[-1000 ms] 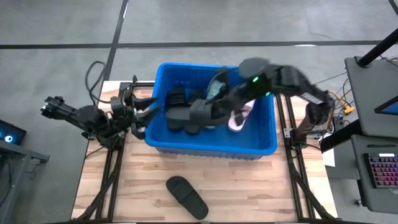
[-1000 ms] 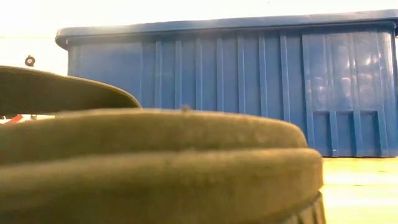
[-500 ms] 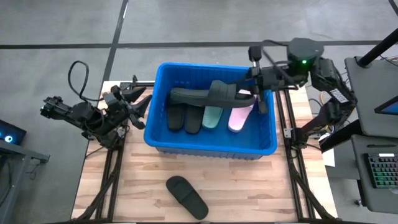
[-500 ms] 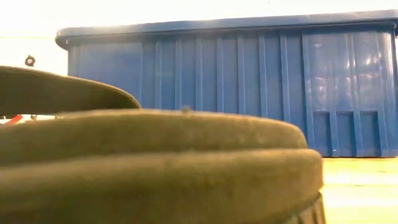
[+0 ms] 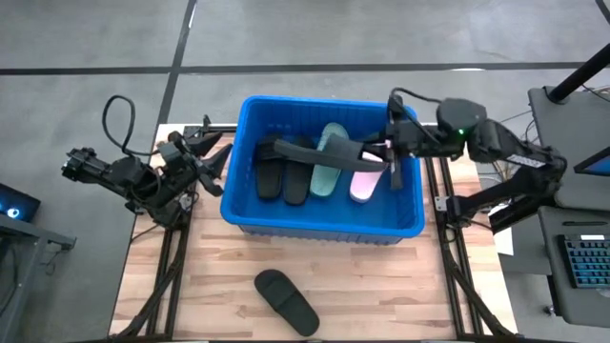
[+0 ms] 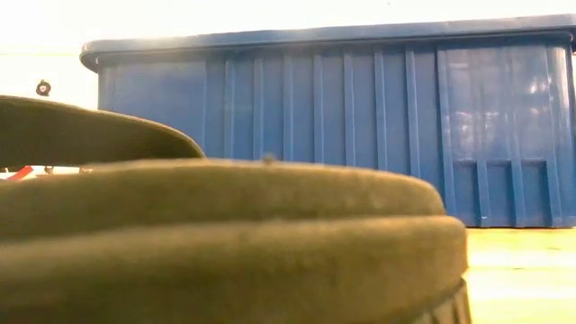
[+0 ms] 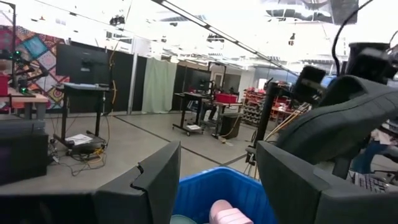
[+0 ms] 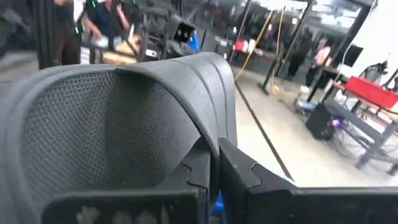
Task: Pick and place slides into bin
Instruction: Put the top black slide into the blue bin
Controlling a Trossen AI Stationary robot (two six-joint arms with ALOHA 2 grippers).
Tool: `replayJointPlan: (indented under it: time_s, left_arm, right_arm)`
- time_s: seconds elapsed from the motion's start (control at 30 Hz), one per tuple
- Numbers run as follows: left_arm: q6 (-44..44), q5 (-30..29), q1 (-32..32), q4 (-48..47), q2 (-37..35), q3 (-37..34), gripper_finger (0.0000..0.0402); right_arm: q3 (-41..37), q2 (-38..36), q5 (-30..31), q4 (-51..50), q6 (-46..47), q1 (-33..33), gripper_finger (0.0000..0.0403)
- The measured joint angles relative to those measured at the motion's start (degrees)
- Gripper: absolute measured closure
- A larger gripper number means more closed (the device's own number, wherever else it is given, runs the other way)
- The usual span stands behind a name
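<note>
An industrial robotics lab or workshop hall. The grey concrete floor [image 5: 286,38] carries taped lines around a wooden surface [image 5: 381,286] on a metal frame, with a keyboard [image 5: 583,262] at a side workstation. Beyond it, the left wrist view shows black curtain partitions [image 7: 81,78], wheeled equipment carts [image 7: 199,115], overhead ceiling lights [image 7: 217,37] and loose floor cables [image 7: 87,149].

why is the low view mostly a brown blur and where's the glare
Low view: a dark foam slide lying right at the lens fills it, out of focus, with blown-out light above the bright blue plastic bin; left wrist view: ceiling lights wash out the top.
</note>
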Motion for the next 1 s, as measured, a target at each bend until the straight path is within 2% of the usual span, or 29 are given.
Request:
replayJointPlan:
  time_s: [0.23, 0.43, 0.6, 0.67, 0.83, 1.0]
  left_arm:
    - [1.05, -1.07, 0.00, -0.01, -1.14, 0.00, 0.0207]
    - [1.39, -1.66, 0.00, 0.05, -2.31, -0.02, 0.0207]
    - [1.44, -3.86, 0.00, 0.00, -3.02, -0.02, 0.0207]
    - [1.44, -4.21, 0.00, -0.01, -3.10, -0.02, 0.0207]
    - [1.46, -4.78, 0.00, -0.46, -3.53, -0.02, 0.0207]
    - [1.46, -5.74, 0.00, -0.54, -4.26, -0.10, 0.0207]
  right_arm:
    - [-19.54, -8.51, 1.08, 16.13, -2.37, -0.80, 0.0394]
    - [-27.01, -8.78, -1.83, 16.30, -13.40, -3.44, 0.0394]
    - [-28.06, -6.34, -2.03, 17.98, -27.87, -4.13, 0.0394]
    - [-27.21, -4.43, -2.86, 17.88, -29.16, -5.16, 0.0394]
    - [-24.77, 1.78, -10.89, 18.39, -29.61, -8.76, 0.0394]
    - [-22.64, 10.02, -15.25, 17.55, -32.92, -10.40, 0.0394]
